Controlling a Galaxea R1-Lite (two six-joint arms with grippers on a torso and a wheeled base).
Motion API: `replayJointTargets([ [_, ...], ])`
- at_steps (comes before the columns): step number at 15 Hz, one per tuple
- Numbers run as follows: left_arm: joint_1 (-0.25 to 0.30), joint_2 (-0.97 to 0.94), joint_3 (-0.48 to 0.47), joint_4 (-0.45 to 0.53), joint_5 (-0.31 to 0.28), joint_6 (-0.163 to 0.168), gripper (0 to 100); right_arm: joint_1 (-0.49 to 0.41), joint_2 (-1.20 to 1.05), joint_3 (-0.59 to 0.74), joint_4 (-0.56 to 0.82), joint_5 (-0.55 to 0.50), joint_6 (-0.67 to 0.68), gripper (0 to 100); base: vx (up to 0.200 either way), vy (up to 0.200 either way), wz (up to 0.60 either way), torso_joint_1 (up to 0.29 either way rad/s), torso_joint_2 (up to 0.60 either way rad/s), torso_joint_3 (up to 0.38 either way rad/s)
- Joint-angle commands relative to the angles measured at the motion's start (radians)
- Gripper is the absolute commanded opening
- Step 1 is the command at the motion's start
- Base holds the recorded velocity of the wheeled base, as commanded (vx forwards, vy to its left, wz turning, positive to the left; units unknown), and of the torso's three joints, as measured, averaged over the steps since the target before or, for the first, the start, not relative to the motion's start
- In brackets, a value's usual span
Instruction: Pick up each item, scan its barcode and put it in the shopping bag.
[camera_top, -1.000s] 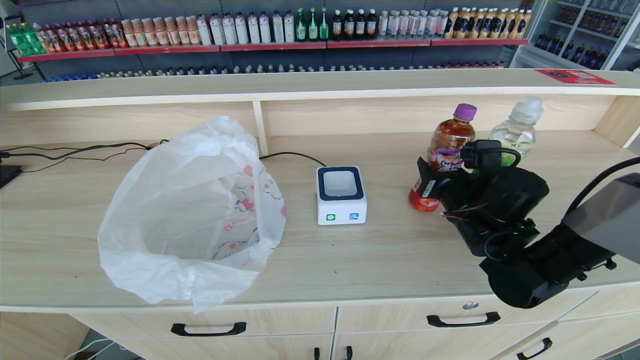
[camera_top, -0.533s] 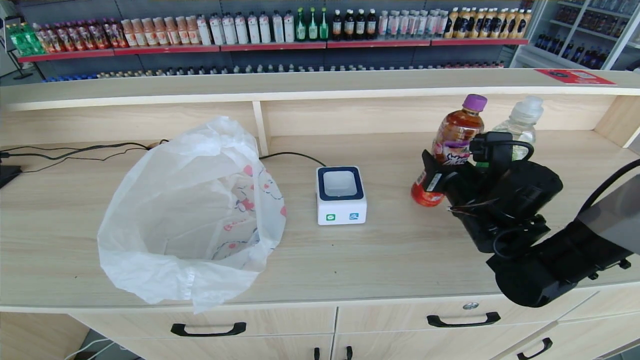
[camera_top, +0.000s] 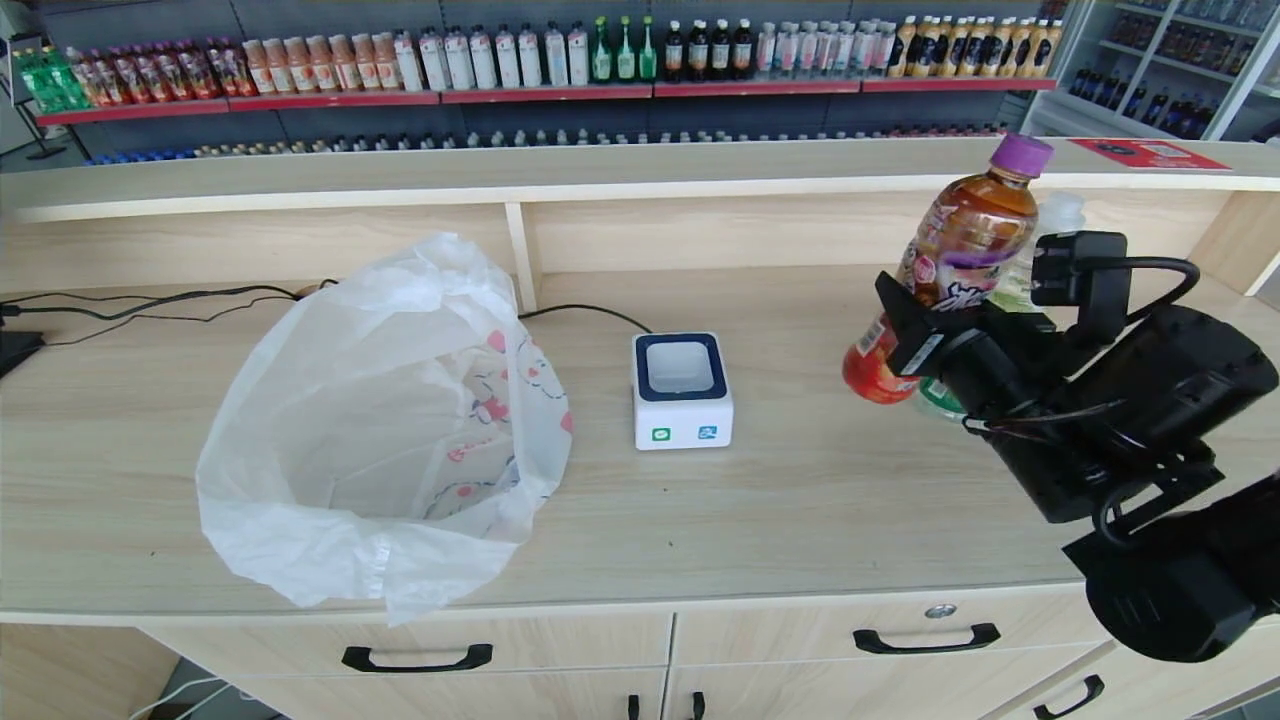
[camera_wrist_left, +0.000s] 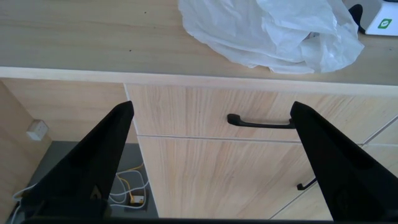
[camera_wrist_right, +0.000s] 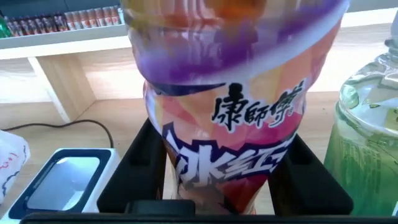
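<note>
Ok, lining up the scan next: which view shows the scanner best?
The head view: the scanner sits whole on the counter, window up. The right wrist view catches part of it beside the held bottle; the left wrist view, only a corner.

Clear bottle (camera_top: 1062, 212), 2 o'clock from scanner (camera_top: 681, 390): mostly hidden behind tea bottle (camera_top: 975, 235) and right gripper (camera_top: 925, 335). Right wrist view: tea bottle's cap and base cut off. Shelf bottles (camera_top: 600, 50) at 12 o'clock: too small to tell apart.
</note>
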Motion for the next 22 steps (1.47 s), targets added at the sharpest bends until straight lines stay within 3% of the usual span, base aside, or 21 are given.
replayJointTargets([
  [1,-0.002,0.0,0.0,0.0,0.0,0.0,100,0.01,-0.126,0.073,-0.011,0.06,-0.003,0,0.0,0.0,0.0,0.0,0.0,0.0],
  [2,0.0,0.0,0.0,0.0,0.0,0.0,100,0.02,-0.167,0.088,-0.013,0.125,-0.005,0,0.0,0.0,0.0,0.0,0.0,0.0],
  [6,0.0,0.0,0.0,-0.001,0.0,0.0,100,0.045,-0.25,0.136,-0.013,0.224,0.016,0,0.0,0.0,0.0,0.0,0.0,0.0],
  [11,0.0,0.0,0.0,-0.001,0.0,0.0,100,0.166,-0.345,0.277,-0.01,0.387,0.148,0,0.0,0.0,0.0,0.0,0.0,0.0],
  [15,0.0,0.0,0.0,0.0,0.0,0.0,100,0.261,-0.365,0.301,-0.01,0.405,0.239,0,0.0,0.0,0.0,0.0,0.0,0.0],
  [19,0.0,0.0,0.0,0.0,0.0,0.0,100,0.295,-0.383,0.315,-0.01,0.482,0.286,0,0.0,0.0,0.0,0.0,0.0,0.0],
  [22,0.0,0.0,0.0,-0.001,0.0,0.0,100,0.427,-0.397,0.297,-0.01,0.534,0.42,0,0.0,0.0,0.0,0.0,0.0,0.0],
])
